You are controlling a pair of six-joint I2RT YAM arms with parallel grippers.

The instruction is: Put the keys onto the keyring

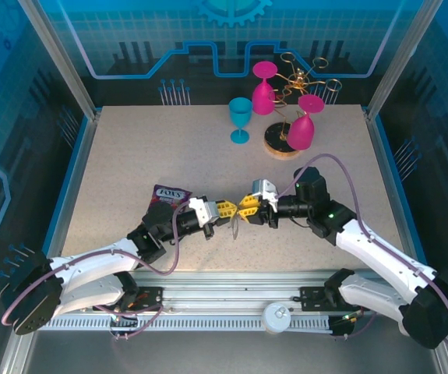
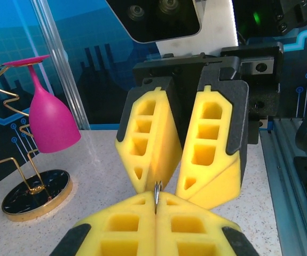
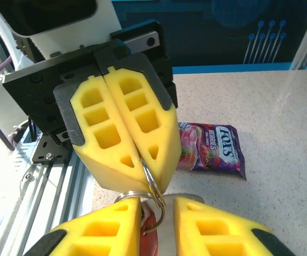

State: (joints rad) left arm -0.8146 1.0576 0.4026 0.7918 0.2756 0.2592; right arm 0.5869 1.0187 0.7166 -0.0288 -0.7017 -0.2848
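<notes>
Task approx mid-way, by my read: keys (image 3: 148, 237) don't look threaded on the keyring (image 3: 154, 183) yet. My L pincer (image 3: 144, 172) is clenched on one thin wire ring of the keyring, w/ the ring's edge poking out at the tips. In the top view, what looks like a thin dark loop hangs below the meeting pt. The keys' red tag sits btwn the fingers of my R pincer (image 3: 157, 207), right under that ring. R jaws stand a bit apart w/ the tag in the gap; can't tell if they truly grip it. Left to do, I judge: work the key onto the wire, then let go. Pose: both arms reach in from the near edge, pincers tip to tip over mid-counter (image 1: 130, 171), nearly touching, just R of the snack packet (image 1: 169, 193).
</notes>
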